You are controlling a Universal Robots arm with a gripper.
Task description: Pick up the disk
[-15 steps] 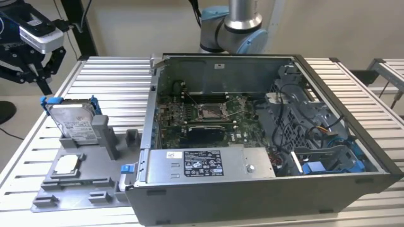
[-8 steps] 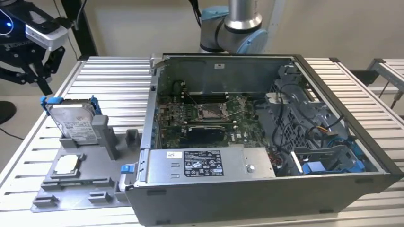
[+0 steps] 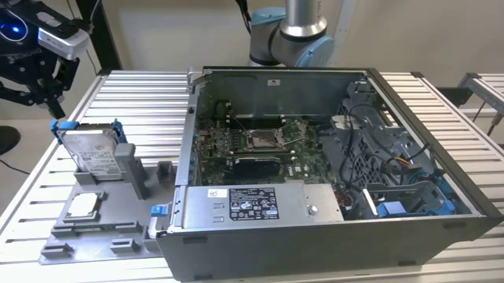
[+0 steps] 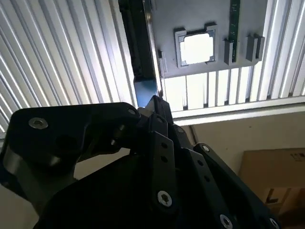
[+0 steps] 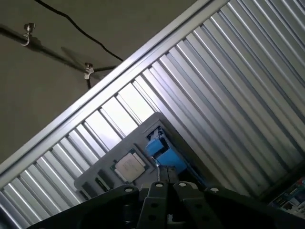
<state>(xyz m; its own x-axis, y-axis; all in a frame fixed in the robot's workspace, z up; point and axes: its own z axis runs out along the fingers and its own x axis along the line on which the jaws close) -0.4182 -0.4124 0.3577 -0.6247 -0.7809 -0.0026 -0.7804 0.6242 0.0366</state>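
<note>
Disk stands on edge, just below the tool

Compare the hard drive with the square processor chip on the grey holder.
Pose: the hard drive stands on edge, leaning, in a slot; the processor chip lies flat in a square recess.
Size: the hard drive is far larger than the processor chip.
Trim: a blue frame clips round the hard drive; the processor chip has none.
Both are silver-grey and sit on one grey holder.
</note>
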